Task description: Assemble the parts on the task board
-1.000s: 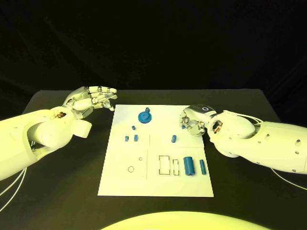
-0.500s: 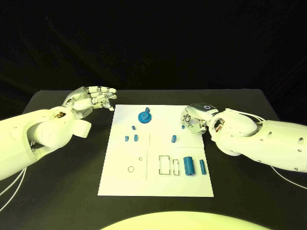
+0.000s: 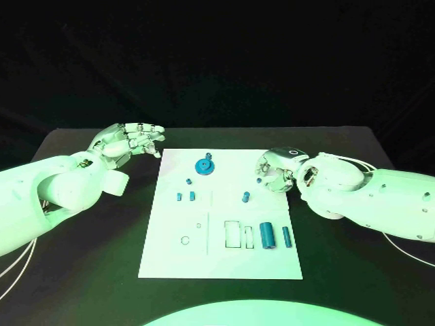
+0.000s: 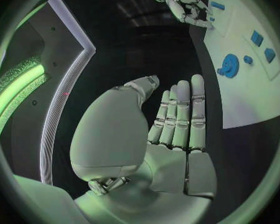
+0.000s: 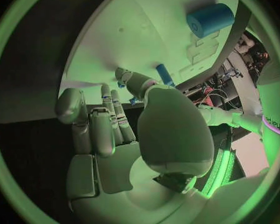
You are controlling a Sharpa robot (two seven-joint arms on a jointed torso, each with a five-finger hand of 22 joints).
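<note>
Since a second ago, little has moved. My right hand (image 3: 274, 171) has shifted slightly along the far right edge of the board (image 3: 222, 265) and holds there, fingers curled in; whether it pinches a part I cannot tell. My left hand (image 3: 129, 140) has stayed off the board's far left corner, over the surface (image 3: 90, 272), fingers together and bent, holding nothing that I can see. In the left wrist view its fingers (image 4: 177, 114) lie straight, side by side, bare.

Parts, placed by the board: the disc (image 3: 206, 165) stands near the far edge, middle. Two small pegs (image 3: 185, 196) sit left of centre, with a smaller piece just beyond them. One short peg (image 3: 245, 197) lies right of centre, just beside my right hand. The cylinder (image 3: 268, 234) and a thin pin (image 3: 287, 236) lie near the right edge, beside the outlined slots (image 3: 239, 234). None has shifted.

Judgement: no part has been seated in this interval; assembly appears early, and the right hand looks placed to take the tiny piece at its fingertips.

The surface is black and matt. The room behind is dark.
</note>
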